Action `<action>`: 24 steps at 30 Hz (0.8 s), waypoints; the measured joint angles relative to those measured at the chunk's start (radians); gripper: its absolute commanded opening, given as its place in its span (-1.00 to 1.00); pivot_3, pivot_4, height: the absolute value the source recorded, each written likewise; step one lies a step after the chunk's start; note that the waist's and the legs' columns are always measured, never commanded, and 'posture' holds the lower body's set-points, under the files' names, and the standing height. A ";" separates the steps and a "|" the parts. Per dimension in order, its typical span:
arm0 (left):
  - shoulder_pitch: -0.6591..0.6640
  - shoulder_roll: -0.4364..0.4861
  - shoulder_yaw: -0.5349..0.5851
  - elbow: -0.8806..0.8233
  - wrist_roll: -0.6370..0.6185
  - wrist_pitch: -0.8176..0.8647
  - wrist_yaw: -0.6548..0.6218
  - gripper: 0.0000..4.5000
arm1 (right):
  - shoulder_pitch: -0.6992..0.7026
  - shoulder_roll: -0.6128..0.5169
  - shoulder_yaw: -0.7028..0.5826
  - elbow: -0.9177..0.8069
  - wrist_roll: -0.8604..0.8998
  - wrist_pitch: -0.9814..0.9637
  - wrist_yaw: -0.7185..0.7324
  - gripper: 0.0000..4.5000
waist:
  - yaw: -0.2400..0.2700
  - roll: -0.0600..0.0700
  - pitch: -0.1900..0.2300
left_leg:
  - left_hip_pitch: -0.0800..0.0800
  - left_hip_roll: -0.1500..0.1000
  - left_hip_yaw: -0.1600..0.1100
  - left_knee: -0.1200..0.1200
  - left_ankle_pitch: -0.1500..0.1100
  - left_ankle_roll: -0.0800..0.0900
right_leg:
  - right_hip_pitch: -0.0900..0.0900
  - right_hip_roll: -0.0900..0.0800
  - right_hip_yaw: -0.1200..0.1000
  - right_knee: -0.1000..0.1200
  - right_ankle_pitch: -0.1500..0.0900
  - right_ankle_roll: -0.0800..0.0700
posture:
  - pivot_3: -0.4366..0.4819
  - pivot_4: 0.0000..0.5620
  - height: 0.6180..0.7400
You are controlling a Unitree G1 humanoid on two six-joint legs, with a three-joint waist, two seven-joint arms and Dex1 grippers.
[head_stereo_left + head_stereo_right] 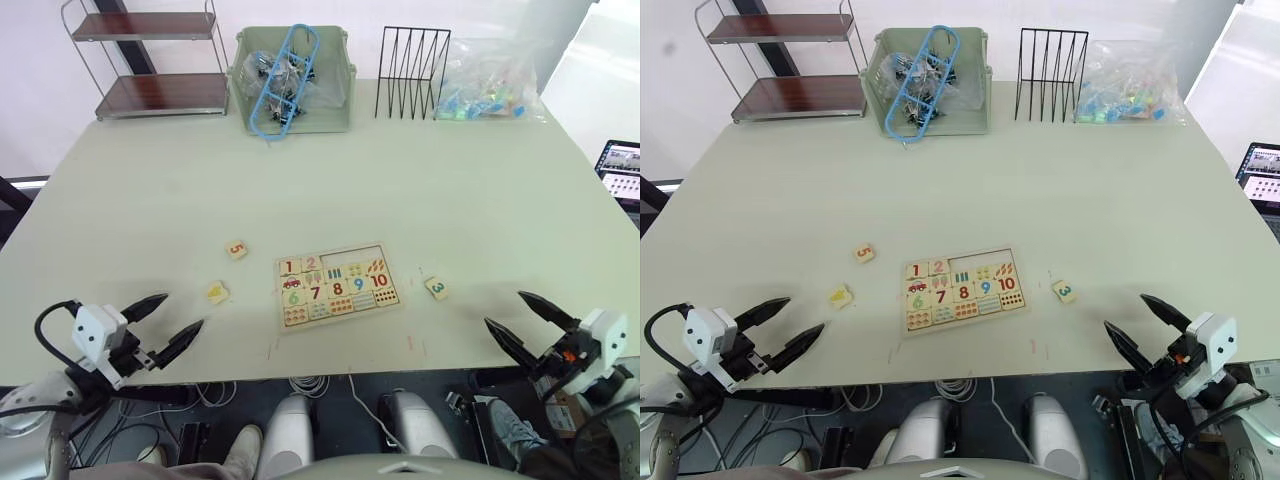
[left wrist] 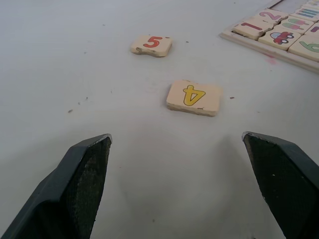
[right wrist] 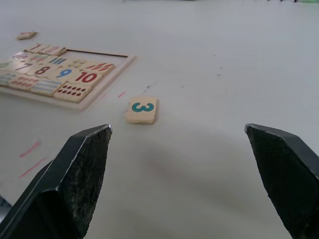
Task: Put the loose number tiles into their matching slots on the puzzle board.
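The puzzle board (image 1: 394,299) lies near the table's front middle, with tiles 1 and 2 in its top row and the other top slots (image 1: 355,254) bare. Three loose number tiles lie on the table: the 5 (image 1: 236,249) and the 4 (image 1: 217,292) to the board's left, the 3 (image 1: 436,288) to its right. My left gripper (image 1: 167,324) hovers open at the front left edge, with the 4 (image 2: 193,97) straight ahead of its fingers. My right gripper (image 1: 524,322) hovers open at the front right, facing the 3 (image 3: 141,109).
At the table's far edge stand a wire shelf (image 1: 150,60), a green bin (image 1: 330,115) holding a blue rack and clips, a black wire rack (image 1: 412,72) and a bag of coloured pieces (image 1: 485,85). A laptop (image 1: 620,170) sits off to the right.
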 measured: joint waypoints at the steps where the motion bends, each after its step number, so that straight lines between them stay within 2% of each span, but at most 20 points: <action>1: 0.001 -0.005 -0.002 -0.011 -0.003 0.003 0.007 1.00 | 0.001 0.000 0.001 0.000 0.000 -0.006 -0.001 0.99 | 0.001 0.000 0.000 | 0.000 0.000 0.000 0.000 0.000 0.000 | 0.000 0.000 0.000 0.000 0.000 0.000 | -0.05 -0.47 1.00; 24: 0.018 -0.024 -0.007 -0.071 -0.043 0.051 0.024 1.00 | -0.016 -0.006 0.052 0.000 -0.003 -0.051 -0.029 0.99 | 0.018 0.000 0.000 | 0.000 0.000 0.000 0.000 0.000 0.000 | 0.000 0.000 0.000 0.000 0.001 -0.001 | -0.05 -0.47 1.00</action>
